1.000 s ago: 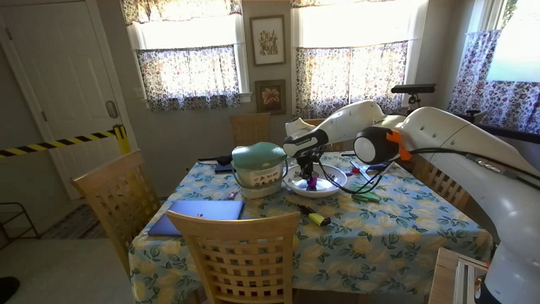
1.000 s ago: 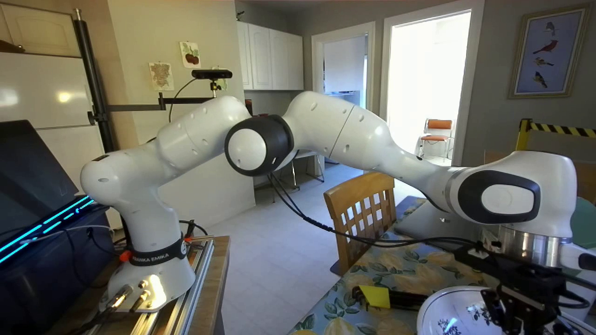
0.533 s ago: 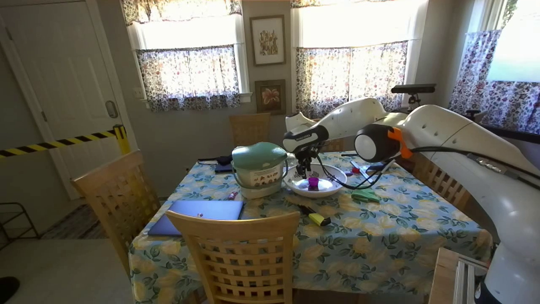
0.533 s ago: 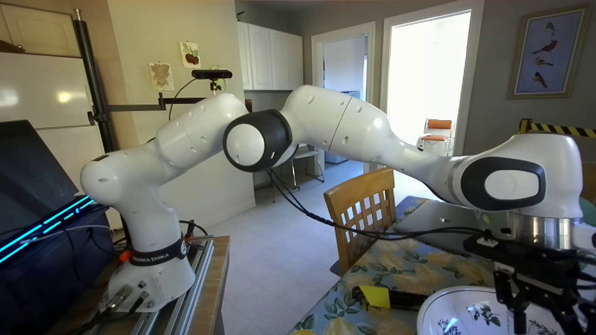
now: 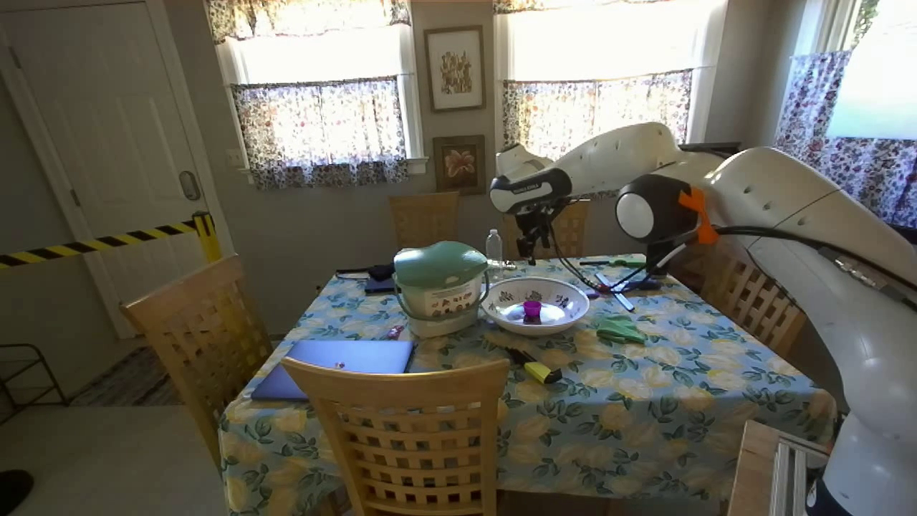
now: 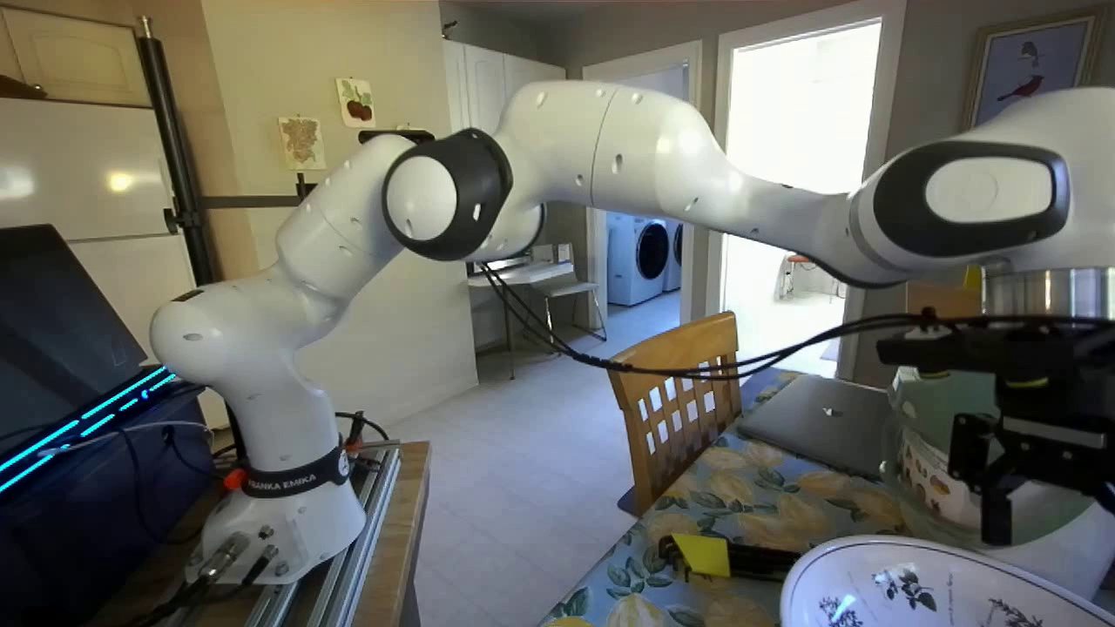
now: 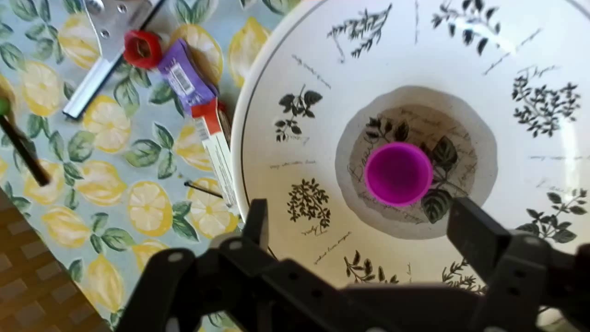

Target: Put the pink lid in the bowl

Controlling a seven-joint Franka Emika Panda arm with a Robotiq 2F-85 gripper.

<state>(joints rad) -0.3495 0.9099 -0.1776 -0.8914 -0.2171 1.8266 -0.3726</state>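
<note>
Sitting in the bowl [image 7: 322, 152], the pink lid [image 7: 398, 174] seemingly needs no grip, so the hand [image 7: 363, 219] hovers empty, spread wide!

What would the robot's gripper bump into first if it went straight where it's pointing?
Probably the white bowl: the open gripper points down over it. Depth is unclear, so the exact spot is uncertain.
</note>
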